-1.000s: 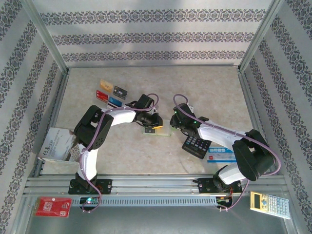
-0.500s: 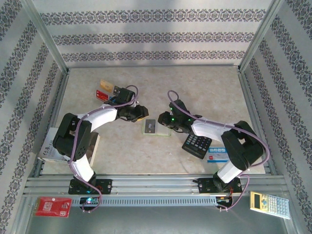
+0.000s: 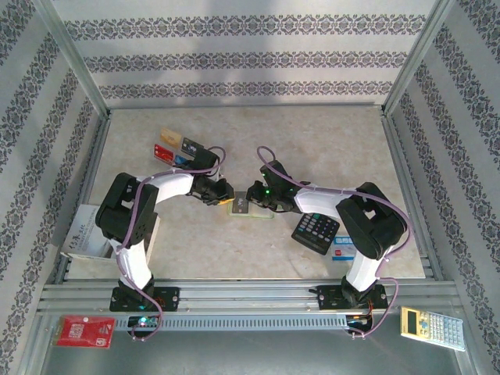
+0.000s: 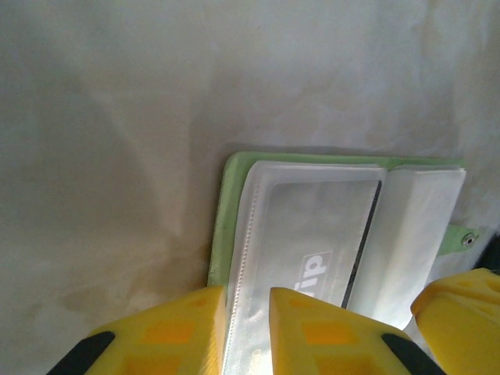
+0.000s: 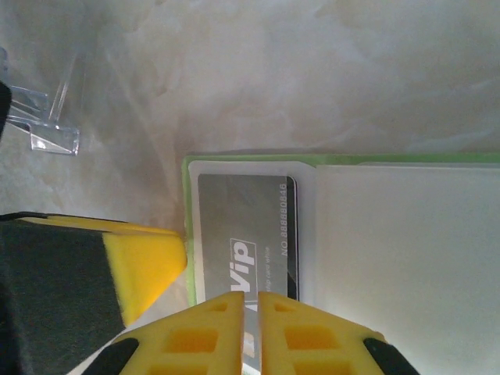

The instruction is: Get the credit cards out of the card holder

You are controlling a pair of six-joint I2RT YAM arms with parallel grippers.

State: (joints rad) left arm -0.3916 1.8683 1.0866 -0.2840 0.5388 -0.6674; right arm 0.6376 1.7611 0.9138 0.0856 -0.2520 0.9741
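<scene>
Right pincer point(image 5: 254, 303) shut above credit card point(image 5: 242, 215) inside card holder point(image 5: 406, 258).

robot test cell, lab setting: aluminium frame point(image 3: 80, 66) enclosing patterned wall panels point(image 3: 250, 58), marble-look surface point(image 3: 336, 148), left arm point(image 3: 168, 186) and right arm point(image 3: 324, 201) bolted to a slotted rail point(image 3: 250, 297).
</scene>
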